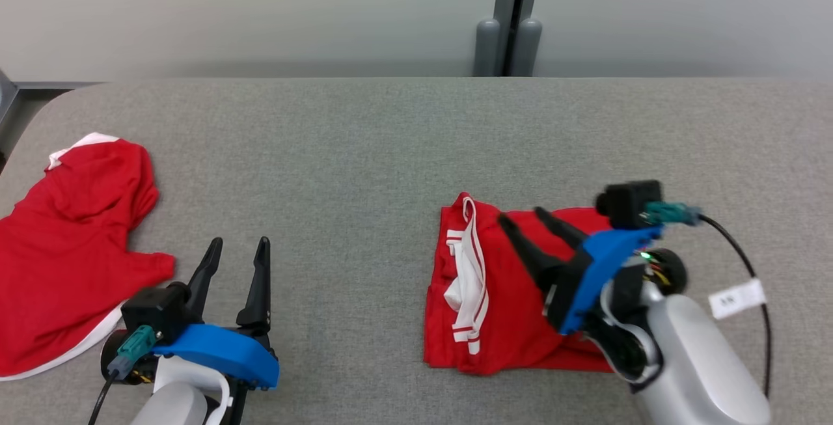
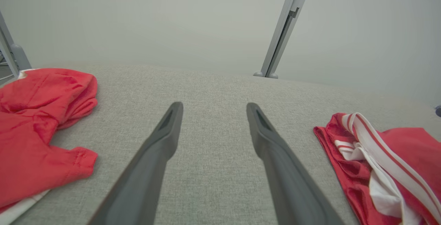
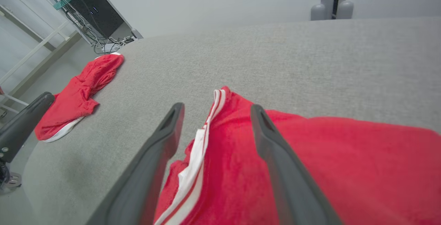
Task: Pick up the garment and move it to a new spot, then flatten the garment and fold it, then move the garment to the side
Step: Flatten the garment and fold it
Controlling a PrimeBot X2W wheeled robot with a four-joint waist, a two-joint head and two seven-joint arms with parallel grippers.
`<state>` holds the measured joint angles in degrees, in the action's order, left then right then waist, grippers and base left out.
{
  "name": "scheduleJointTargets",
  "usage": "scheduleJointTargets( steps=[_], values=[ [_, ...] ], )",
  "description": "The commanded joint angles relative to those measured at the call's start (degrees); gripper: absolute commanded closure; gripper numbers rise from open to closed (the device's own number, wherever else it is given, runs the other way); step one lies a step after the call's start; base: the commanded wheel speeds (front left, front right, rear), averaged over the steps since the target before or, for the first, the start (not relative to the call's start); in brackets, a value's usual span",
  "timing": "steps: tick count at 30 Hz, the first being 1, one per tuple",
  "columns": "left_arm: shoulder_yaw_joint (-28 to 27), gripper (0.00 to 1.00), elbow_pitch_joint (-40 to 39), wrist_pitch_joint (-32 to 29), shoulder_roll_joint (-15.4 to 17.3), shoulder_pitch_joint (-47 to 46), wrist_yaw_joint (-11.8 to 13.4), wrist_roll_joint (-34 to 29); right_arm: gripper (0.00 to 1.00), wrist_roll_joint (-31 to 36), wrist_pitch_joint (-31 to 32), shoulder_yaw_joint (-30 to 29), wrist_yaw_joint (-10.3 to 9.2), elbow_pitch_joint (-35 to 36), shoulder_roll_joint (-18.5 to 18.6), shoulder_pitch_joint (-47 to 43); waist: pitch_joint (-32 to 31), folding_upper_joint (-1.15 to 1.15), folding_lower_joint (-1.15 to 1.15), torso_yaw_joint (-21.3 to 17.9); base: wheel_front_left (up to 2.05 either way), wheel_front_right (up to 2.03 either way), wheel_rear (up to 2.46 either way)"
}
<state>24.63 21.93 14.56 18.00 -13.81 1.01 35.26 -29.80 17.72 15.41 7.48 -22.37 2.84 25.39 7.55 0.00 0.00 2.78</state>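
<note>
Head view: folded red garment [image 1: 507, 327] lies on the grey desk [image 1: 358, 151], mid-right. R end effector [image 1: 520, 215] hangs over it, fingers spread, holding nothing. L end effector [image 1: 239, 241] sits low left, spread too, near another red top [image 1: 65, 243].
L wrist view: spread fingers over desk, garment off to the right.
R wrist view: fingers wide apart above the garment.

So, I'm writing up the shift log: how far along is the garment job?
Done, by the look of it: the folded garment lies in a compact rectangle on the table. In hand: nothing. The right gripper is open above it, and the left gripper is open over bare table. Left: probably moving it to the side. A crumpled garment at the table's left edge is unfolded.
</note>
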Motion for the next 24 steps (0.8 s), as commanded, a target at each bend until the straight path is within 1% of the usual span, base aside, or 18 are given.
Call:
scheduleJointTargets(
  steps=[1,6,9,10,12,18,22,24],
  values=[
    [-0.4,0.00,-0.3,0.3,0.3,0.8,0.3,0.1,0.00,2.1,-0.2,-1.8,0.03,1.4,0.5,-1.9,-0.4,0.00,0.00,-0.5,0.00,0.00,0.00],
    [-0.7,0.00,-1.0,0.3,0.4,1.4,0.6,0.2,0.00,10.8,-0.9,-11.0,0.03,7.4,0.6,-9.2,-0.6,0.00,0.00,-1.1,0.00,0.00,0.00],
    [-0.9,0.00,-1.2,0.4,0.5,1.4,0.7,0.2,0.00,15.2,-2.6,-12.6,0.03,8.6,0.3,-11.7,-0.4,0.00,0.00,-1.3,0.00,0.00,0.00],
    [-1.0,0.00,-1.3,0.4,0.6,1.4,0.7,0.2,0.13,16.3,-3.1,-12.3,0.03,8.2,0.2,-12.3,-0.2,0.00,0.00,-1.3,0.00,0.00,0.00],
    [-1.0,0.00,-1.3,0.4,0.7,1.1,0.6,0.2,1.00,17.1,-3.4,-9.9,0.04,6.8,0.0,-12.5,0.0,0.00,0.00,-1.4,0.00,0.00,0.00],
    [-0.5,0.00,-1.1,0.4,0.4,-0.7,0.0,-0.1,1.00,16.0,-6.3,0.7,0.03,-0.4,0.1,-7.9,1.2,0.00,0.00,-0.4,0.00,0.00,0.00],
    [0.7,0.00,-0.4,0.1,-0.1,-1.9,-0.8,-0.6,1.00,14.7,-7.8,6.7,0.03,-6.7,0.1,-4.0,1.6,0.00,0.00,1.5,0.00,0.00,0.00],
    [1.2,0.00,-0.1,0.0,-0.4,-2.5,-1.1,-1.0,1.00,13.0,-8.0,9.5,0.03,-9.5,0.2,-2.0,1.8,0.00,0.00,2.4,0.00,0.00,0.00]
  ],
)
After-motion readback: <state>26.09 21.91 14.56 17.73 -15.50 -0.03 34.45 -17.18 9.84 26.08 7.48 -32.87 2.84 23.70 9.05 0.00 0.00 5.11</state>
